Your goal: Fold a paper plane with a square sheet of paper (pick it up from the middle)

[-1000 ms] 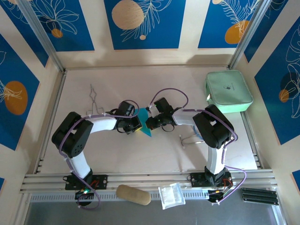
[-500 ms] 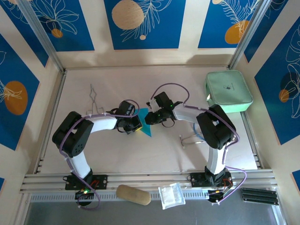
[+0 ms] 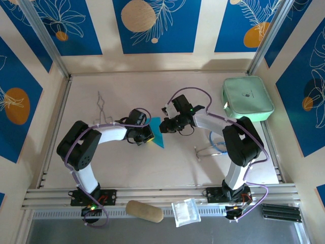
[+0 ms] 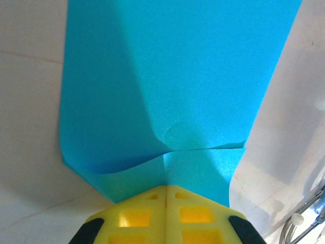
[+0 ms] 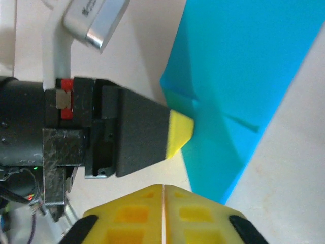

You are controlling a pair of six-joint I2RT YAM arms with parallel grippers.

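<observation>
So, left gripper: yellow fingers pressed flat together, pinching the near edge of the thin teal-blue creased paper sheet.
Sheet ahead of the left tips: it fans out forward, with a soft curl buckled up on one side and a straight crease on the other.
Right gripper: yellow fingers closed seam to seam, with nothing seen between them. The paper sheet's nearest corner lies just beside the tips; I cannot tell whether they touch it.
Ahead of the right tips: the left gripper's yellow fingertip meets the paper sheet at its creases.
Between the two grippers: from above, the paper sheet is a narrow pointed shape, its point turned toward the arm bases.
Pale wooden table: below both grippers.
Thin bent metal wire: on the table near the right gripper, toward that arm's base.
Mint-green rounded fabric pouch: well apart from the right gripper, at the far right corner.
Clear plastic bag: well behind both grippers, between the arm bases.
</observation>
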